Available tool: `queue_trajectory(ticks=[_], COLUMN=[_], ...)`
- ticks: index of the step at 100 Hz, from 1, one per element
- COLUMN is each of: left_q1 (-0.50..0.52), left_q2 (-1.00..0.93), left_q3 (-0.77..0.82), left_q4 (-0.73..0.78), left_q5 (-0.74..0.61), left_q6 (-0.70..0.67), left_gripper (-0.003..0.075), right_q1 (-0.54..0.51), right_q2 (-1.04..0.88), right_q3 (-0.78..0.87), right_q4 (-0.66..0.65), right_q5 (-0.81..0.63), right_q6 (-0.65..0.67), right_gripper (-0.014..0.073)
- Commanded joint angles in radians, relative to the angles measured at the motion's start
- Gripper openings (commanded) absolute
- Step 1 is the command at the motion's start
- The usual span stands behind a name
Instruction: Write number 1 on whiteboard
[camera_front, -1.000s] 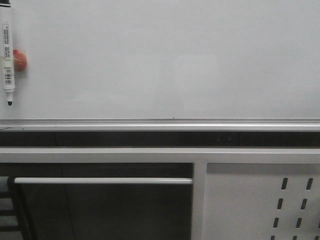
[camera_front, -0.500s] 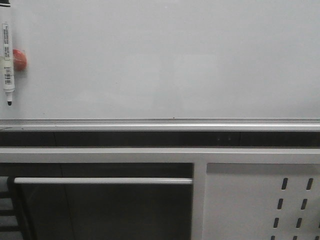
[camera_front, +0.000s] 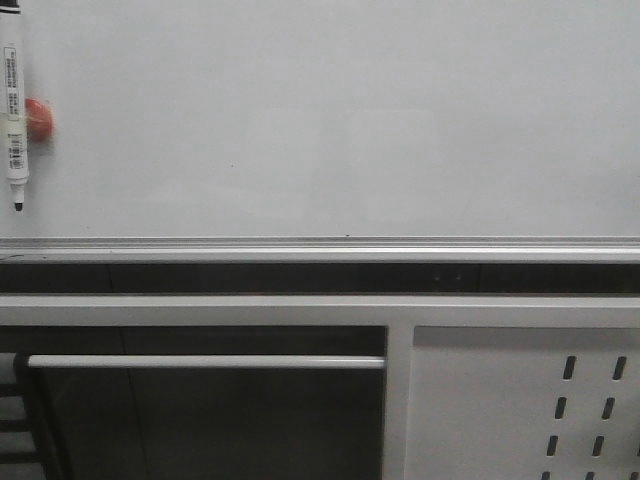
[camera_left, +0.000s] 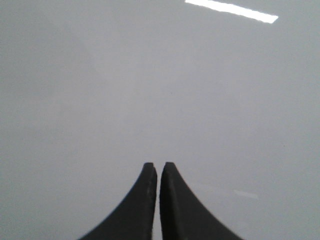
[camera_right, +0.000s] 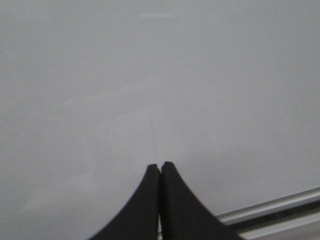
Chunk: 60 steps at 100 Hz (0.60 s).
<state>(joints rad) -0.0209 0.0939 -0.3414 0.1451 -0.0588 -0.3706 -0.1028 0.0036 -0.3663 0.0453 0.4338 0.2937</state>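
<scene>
Surface: the whiteboard (camera_front: 330, 120), plain white-grey and glossy, fills the upper part of the front view.
Lower edge: a silver rail (camera_front: 320, 245) runs along its full width.
On the board, far left: a white marker pen (camera_front: 14, 120) stands upright, black tip down.
Beside the pen: a small red round object (camera_front: 40, 117), touching its right side.

Front view: a white marker pen (camera_front: 14, 125) with printed labels hangs vertically at the far left, black tip pointing down. A small red round object (camera_front: 40, 118) sits just beside its barrel, on the right. Lower down, a white metal frame (camera_front: 300, 310) carries a horizontal white bar (camera_front: 205, 362) at left and a white perforated panel (camera_front: 525, 400), with dark slots, at right.
</scene>
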Motion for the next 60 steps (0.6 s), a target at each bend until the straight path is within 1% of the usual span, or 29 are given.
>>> queue_trajectory(ticks=[1, 9, 14, 28, 44, 54, 60], left_q1=[0.002, 0.002, 0.000, -0.035, -0.126, -0.202, -0.237], left_q2=[0.085, 0.165, 0.206, 0.307, 0.401, 0.430, 0.444], left_q3=[-0.102, -0.193, -0.243, -0.356, -0.429, -0.440, -0.438], left_q4=[0.012, 0.012, 0.012, 0.012, 0.005, 0.001, 0.021], left_q5=[-0.005, 0.077, 0.104, 0.104, 0.106, 0.103, 0.098], left_q6=[-0.011, -0.011, -0.005, 0.024, 0.024, 0.024, 0.029], left_gripper=[-0.0018, -0.0018, -0.0018, -0.0018, -0.0018, -0.0018, -0.0018], right_q1=[-0.005, -0.005, -0.005, -0.005, -0.005, -0.001, 0.012], right_q2=[0.069, 0.121, 0.152, 0.249, 0.387, 0.473, 0.510], right_q3=[-0.097, -0.163, -0.198, -0.319, -0.463, -0.550, -0.583], right_q4=[0.004, 0.019, 0.030, 0.039, 0.039, 0.039, 0.039], right_q5=[0.049, 0.107, 0.128, 0.173, 0.213, 0.273, 0.269], right_q6=[0.001, -0.042, -0.071, -0.127, -0.204, -0.240, -0.240], right_gripper=[-0.0068, -0.0069, -0.0068, -0.0069, -0.0069, -0.0069, -0.0069])
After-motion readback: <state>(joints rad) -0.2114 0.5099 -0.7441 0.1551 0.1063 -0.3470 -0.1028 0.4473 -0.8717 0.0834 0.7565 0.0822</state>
